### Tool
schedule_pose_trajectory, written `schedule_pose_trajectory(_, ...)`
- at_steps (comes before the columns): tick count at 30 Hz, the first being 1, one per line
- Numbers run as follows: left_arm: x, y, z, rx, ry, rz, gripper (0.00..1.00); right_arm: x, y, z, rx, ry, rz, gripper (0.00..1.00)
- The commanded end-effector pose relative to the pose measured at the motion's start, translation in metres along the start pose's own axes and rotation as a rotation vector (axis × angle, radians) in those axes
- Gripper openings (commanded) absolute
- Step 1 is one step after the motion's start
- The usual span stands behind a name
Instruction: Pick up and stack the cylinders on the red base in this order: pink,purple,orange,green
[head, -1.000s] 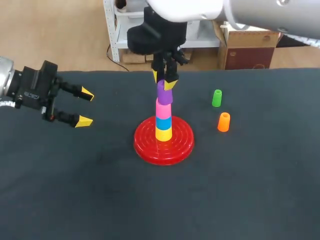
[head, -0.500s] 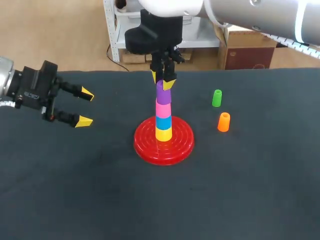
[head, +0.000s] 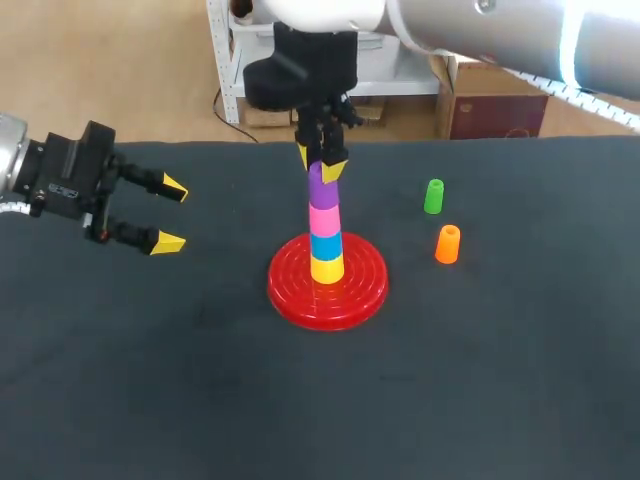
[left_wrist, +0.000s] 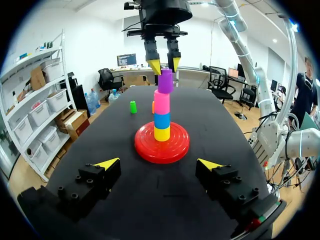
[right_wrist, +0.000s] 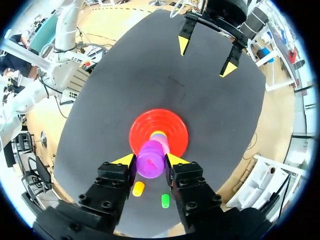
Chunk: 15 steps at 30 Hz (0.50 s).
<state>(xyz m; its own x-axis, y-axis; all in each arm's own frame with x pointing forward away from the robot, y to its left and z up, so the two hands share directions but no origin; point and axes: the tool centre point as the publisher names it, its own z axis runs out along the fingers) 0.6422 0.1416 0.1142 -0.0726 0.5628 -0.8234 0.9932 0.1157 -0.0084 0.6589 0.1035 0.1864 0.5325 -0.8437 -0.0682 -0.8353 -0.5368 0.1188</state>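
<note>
On the red base (head: 370, 285) stands a stack: yellow (head: 327, 268), blue (head: 326, 245), then the pink cylinder (head: 323, 218). The purple cylinder (head: 320, 187) sits on top of the pink one. My right gripper (head: 320, 163) comes down from above and is shut on it. In the right wrist view, the purple cylinder (right_wrist: 150, 159) fills the gap between the fingers. The orange cylinder (head: 447, 244) and the green cylinder (head: 433, 196) stand upright on the table, right of the base. My left gripper (head: 172, 215) hangs open and empty at the far left.
The table is covered in a dark cloth (head: 300, 400). Green and orange stand close together, a short way right of the stack. The left gripper (left_wrist: 159, 163) faces the stack from a distance, with bare cloth between them.
My right gripper has shifted slightly left with the purple cylinder, which still sits over the pink one. The left arm has not moved.
</note>
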Motion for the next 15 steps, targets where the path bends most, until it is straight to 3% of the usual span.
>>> schedule_pose_trajectory(1,0.001,0.0,0.0,-0.001,-0.002,0.002,1.0,0.002,-0.004,0.005,0.005,0.017,0.007,0.0)
schedule_pose_trajectory(8,0.001,0.0,0.0,-0.001,-0.002,0.002,1.0,0.005,-0.005,0.003,0.012,0.02,0.022,0.0)
schedule_pose_trajectory(15,0.001,0.0,0.0,-0.001,-0.002,0.002,1.0,0.005,-0.003,0.016,-0.023,-0.028,0.048,0.0)
